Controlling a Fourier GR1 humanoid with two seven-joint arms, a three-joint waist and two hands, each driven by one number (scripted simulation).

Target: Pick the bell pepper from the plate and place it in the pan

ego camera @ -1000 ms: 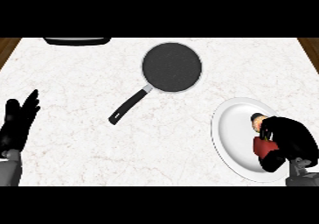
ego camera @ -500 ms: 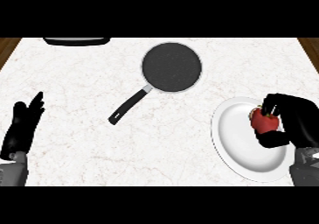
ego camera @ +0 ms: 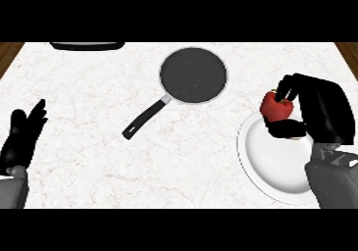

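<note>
My right hand (ego camera: 319, 110) curls round the one red bell pepper (ego camera: 276, 108) and hides part of it, and my forearm covers the plate's (ego camera: 272, 157) right rim. A dark object (ego camera: 87, 45) is cut off at the top edge. There is one frying pan (ego camera: 193, 75). Since half a second ago the pepper has risen to the plate's upper edge. My left hand (ego camera: 20, 139) rests open at the left.

Steep head view over counter (ego camera: 102, 147)

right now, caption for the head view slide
Right hand holds the red bell pepper beyond the plate, pan ahead.
</note>
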